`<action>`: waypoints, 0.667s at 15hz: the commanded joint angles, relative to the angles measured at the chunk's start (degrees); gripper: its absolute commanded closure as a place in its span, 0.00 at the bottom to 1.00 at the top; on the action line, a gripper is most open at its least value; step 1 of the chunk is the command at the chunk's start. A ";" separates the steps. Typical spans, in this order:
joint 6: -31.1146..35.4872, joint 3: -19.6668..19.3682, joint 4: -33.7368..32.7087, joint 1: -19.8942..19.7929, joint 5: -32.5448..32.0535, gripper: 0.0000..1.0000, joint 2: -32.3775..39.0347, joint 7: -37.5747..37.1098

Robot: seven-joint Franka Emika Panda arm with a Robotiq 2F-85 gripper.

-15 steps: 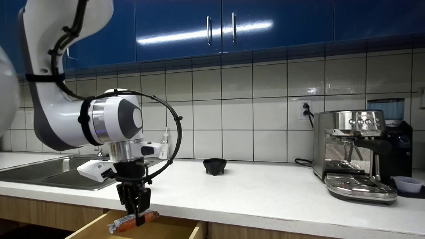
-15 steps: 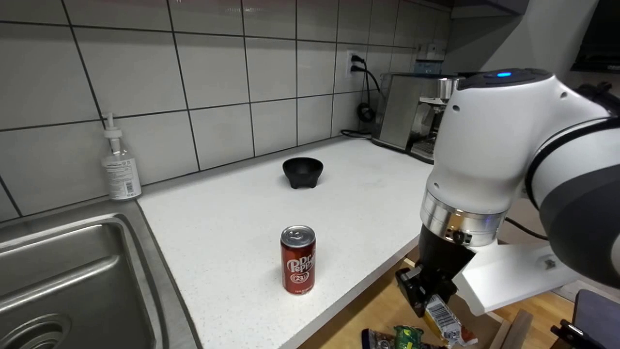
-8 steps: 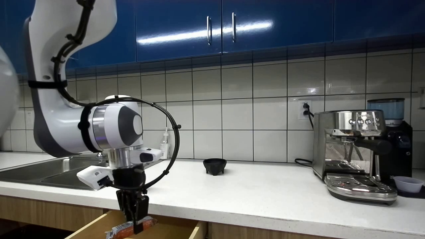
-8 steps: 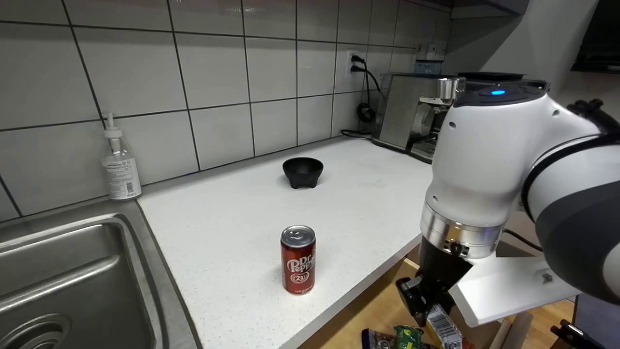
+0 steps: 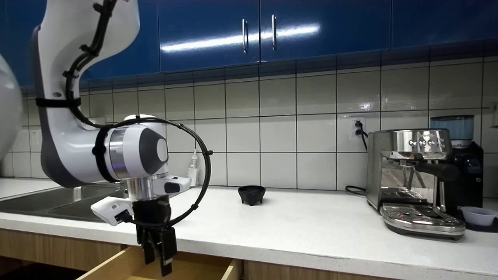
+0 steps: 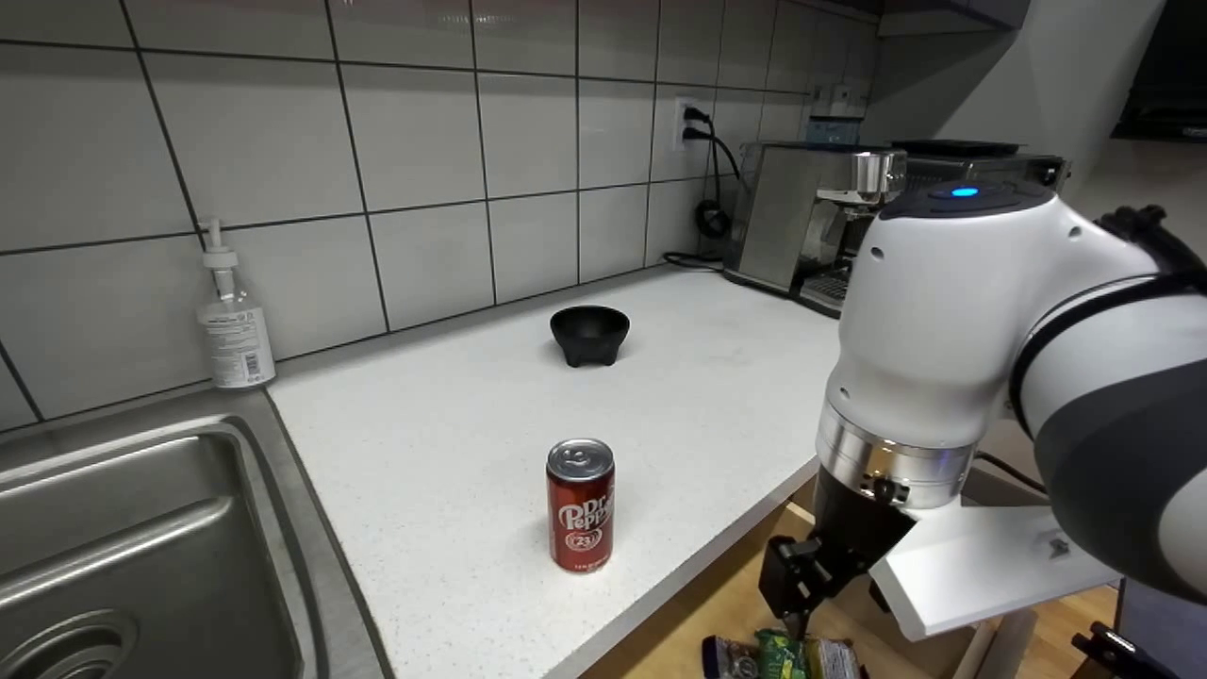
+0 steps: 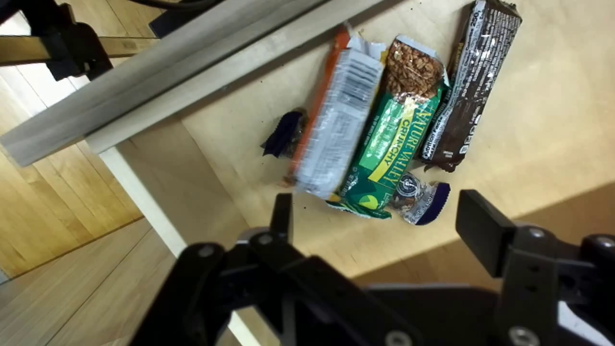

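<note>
My gripper point(image 7: 377, 209) is open, its two fingers wide apart with nothing between them. It hangs inside the opened wooden drawer point(image 7: 543, 158), as an exterior view point(image 5: 157, 265) also shows. Beyond the fingertips in the wrist view, an orange-and-silver wrapped bar point(image 7: 338, 120) lies on the drawer floor, barcode side up. It lies against a green granola bar point(image 7: 394, 149), with a dark brown bar point(image 7: 473, 86) on that one's far side. A clear packet with a purple end point(image 7: 423, 204) sticks out beneath the green bar. Another purple-ended packet point(image 7: 283, 134) is partly hidden by the orange-and-silver bar.
The counter point(image 6: 453, 405) overhangs the drawer; on it stand a red soda can point(image 6: 580, 509), a black bowl point(image 6: 589, 335) and an espresso machine point(image 5: 412, 179). A sink point(image 6: 250, 528) and a soap bottle point(image 6: 238, 330) are at one end. Drawer walls point(image 7: 240, 67) surround the bars.
My gripper has come down a little and its fingers have spread. The orange-and-silver bar, held between them before, is now out of the jaws and in the drawer beside the green bar.
</note>
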State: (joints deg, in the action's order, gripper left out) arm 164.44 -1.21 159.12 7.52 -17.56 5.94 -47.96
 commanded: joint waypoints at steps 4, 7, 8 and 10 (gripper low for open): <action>-0.64 3.89 -0.15 -1.94 14.97 0.00 -1.00 22.15; -3.73 5.52 -0.22 -2.18 23.05 0.00 -2.45 32.65; -4.99 5.92 -0.28 -2.30 25.02 0.00 -2.82 35.60; -7.79 6.23 0.37 -2.62 28.60 0.00 -4.27 40.53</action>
State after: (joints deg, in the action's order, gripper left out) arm 161.97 3.10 158.75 6.96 6.39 5.37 -14.86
